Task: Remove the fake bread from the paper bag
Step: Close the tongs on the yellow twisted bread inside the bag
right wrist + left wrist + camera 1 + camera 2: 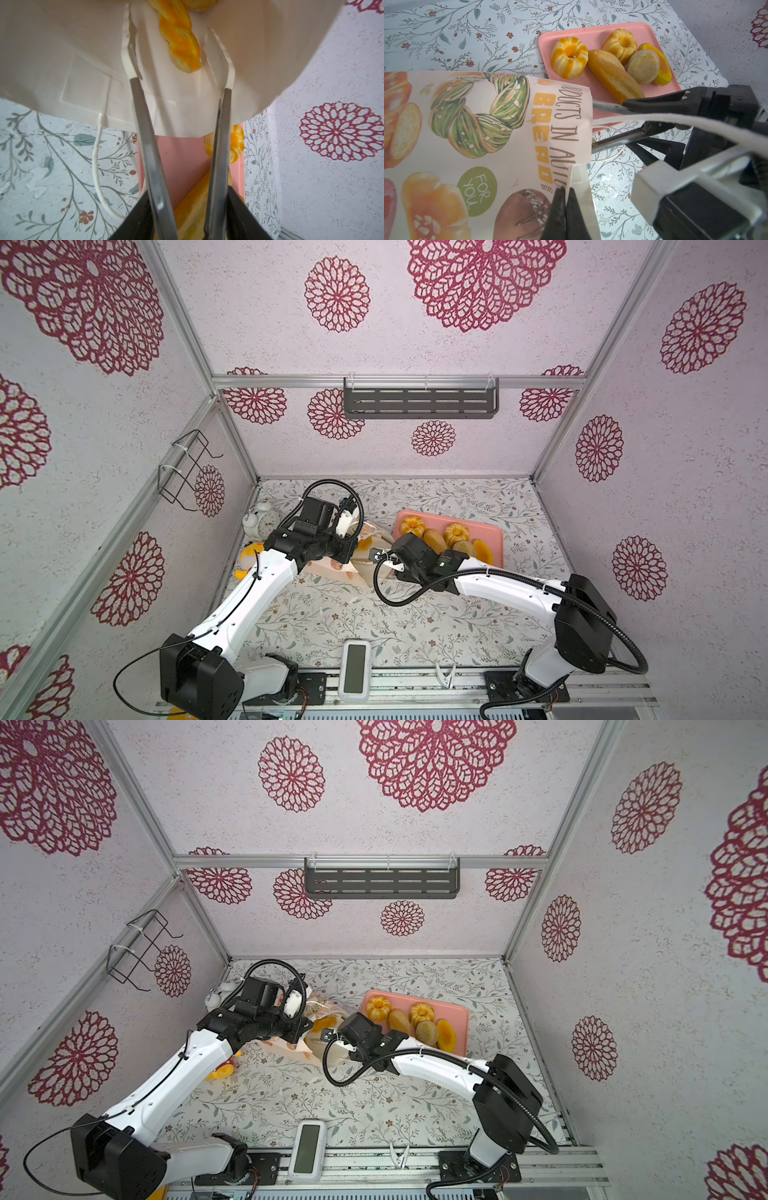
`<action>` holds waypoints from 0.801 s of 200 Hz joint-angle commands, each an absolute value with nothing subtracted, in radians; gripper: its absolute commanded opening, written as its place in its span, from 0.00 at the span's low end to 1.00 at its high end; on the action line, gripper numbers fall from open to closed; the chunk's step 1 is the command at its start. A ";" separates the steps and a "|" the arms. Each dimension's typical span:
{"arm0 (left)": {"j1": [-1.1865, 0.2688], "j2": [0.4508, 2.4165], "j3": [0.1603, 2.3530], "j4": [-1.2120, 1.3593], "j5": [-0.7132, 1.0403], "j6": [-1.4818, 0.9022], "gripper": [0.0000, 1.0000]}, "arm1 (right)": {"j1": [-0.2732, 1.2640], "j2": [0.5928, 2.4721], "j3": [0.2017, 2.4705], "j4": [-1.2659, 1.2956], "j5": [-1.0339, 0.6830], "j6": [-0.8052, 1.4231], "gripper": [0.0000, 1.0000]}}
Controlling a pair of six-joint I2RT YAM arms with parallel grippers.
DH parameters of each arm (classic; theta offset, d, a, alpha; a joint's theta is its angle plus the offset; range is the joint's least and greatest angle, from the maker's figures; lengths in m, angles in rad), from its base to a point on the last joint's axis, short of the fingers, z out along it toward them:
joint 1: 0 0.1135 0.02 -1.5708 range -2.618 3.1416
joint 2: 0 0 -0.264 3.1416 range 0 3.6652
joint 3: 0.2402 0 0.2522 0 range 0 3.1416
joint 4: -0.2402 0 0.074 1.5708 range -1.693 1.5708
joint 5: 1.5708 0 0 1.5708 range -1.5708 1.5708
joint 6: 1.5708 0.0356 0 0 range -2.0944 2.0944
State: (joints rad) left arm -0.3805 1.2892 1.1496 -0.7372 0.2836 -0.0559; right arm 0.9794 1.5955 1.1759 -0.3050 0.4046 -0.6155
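The paper bag lies on its side between the arms, its printed side showing in both top views. My left gripper is shut on the bag's rim beside the mouth. My right gripper holds metal tongs, whose white tips stand apart inside the bag's mouth. A twisted yellow-orange fake bread lies between and just beyond the tips. More fake bread lies on the pink tray: two fluted ring buns, a baguette and a round bun.
A white alarm clock and a yellow plush toy sit at the left wall behind the left arm. A white device and a white clip lie at the table's front edge. The bag's cord handle hangs above the table.
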 commanded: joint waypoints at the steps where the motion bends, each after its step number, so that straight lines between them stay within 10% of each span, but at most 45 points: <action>1: -0.382 1.289 1.169 -0.706 0.316 -0.061 0.00 | 0.980 1.592 1.212 -0.271 0.469 -0.632 0.51; 160: -0.388 1.285 1.152 -0.694 0.330 -0.057 0.00 | 0.942 1.920 1.523 -0.466 0.442 -0.575 0.45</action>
State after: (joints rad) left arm -0.3790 1.2892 1.1496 -0.7296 0.2768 -0.0570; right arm 0.9527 1.9244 1.4769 -0.4419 0.4561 -0.6052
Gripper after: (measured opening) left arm 0.038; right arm 0.479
